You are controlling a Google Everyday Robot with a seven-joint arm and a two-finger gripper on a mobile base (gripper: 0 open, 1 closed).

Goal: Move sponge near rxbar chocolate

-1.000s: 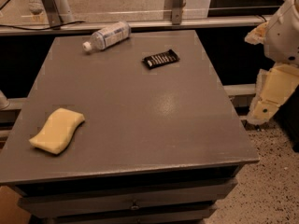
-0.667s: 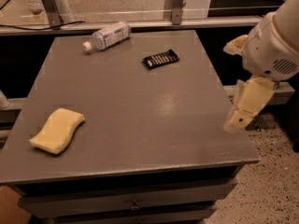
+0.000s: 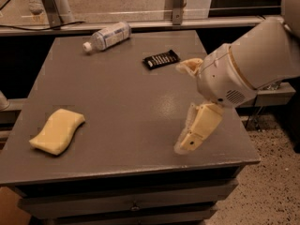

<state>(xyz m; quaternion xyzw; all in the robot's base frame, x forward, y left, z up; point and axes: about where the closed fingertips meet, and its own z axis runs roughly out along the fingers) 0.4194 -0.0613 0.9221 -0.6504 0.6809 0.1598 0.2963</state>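
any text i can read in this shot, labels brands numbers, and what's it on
rxbar chocolate: white lettering stripes on the black wrapper, too blurred to read.
Bottle: label too blurred to read.
Sponge: no text.
Gripper, over the right front part of the table: no marking visible.

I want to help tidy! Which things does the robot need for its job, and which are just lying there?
For the job: sponge, front left; rxbar chocolate, back; gripper, above the table's right side, empty.
Just lying about: plastic bottle, on its side at the back.
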